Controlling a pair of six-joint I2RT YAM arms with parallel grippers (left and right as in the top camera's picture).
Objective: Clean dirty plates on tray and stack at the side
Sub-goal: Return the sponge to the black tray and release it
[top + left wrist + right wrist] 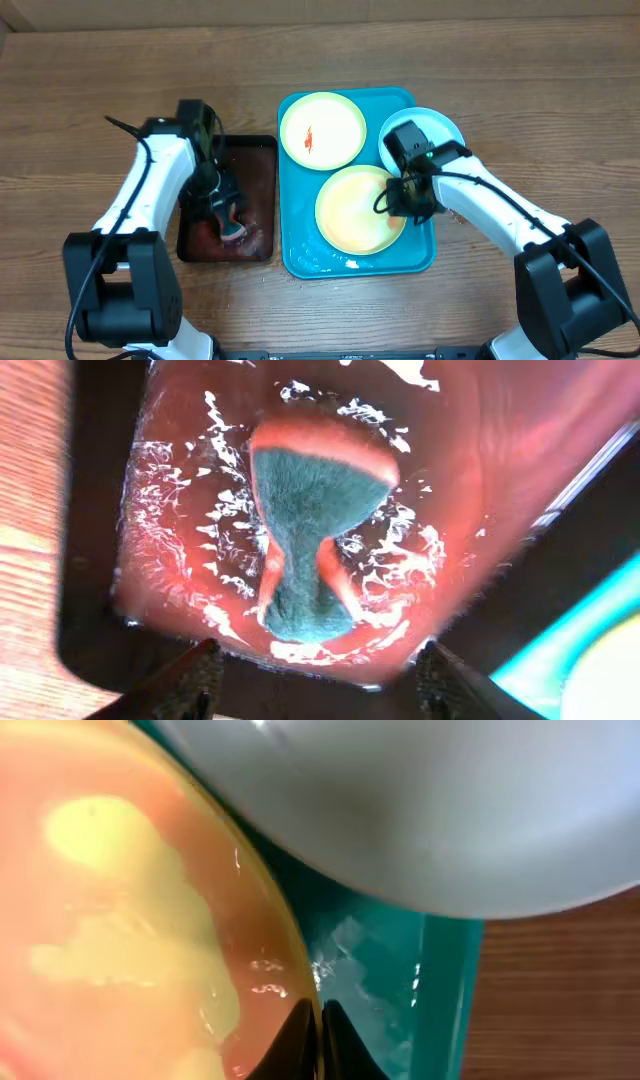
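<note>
Your right gripper (320, 1028) is pinched tight on the rim of the near yellow-green plate (352, 212). That plate sits in the turquoise tray (300, 255), just beside the red-smeared yellow-green plate (322, 130). The white-bluish plate (442, 124) overlaps the tray's right rim. Your left gripper (320, 658) is spread wide over the black tray (258, 150), and the sponge (310, 530) is lying loose in reddish liquid, not held.

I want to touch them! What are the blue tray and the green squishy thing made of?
The blue tray looks like smooth, glossy plastic, with glints. The green squishy thing seems a fuzzy sponge, pinched in the middle; blur leaves that unsure.
</note>
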